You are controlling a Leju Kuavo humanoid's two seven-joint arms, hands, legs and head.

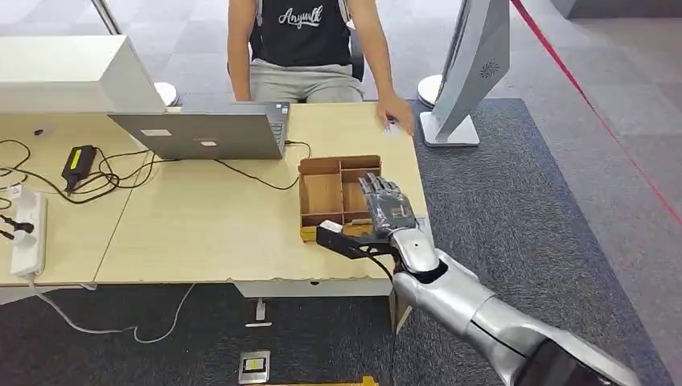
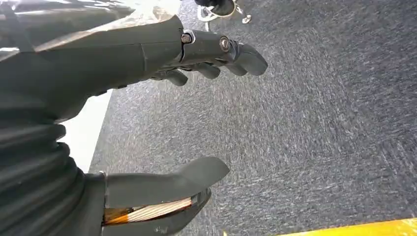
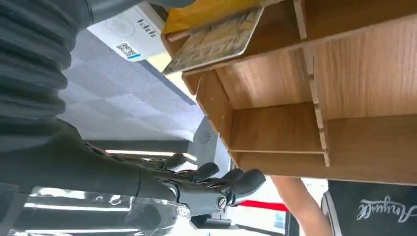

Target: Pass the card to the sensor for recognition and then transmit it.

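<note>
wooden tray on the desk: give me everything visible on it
The tray is a shallow, open-topped box of light brown wood, split by thin partitions into several compartments. It sits flat on the desk near the right front corner. The right hand hovers over its right side. A card lies in one compartment in the right wrist view.

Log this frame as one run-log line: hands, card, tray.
right hand: open over wooden tray | card: lying at tray edge, not gripped | left hand: open above carpet | person's hand: on table
</note>
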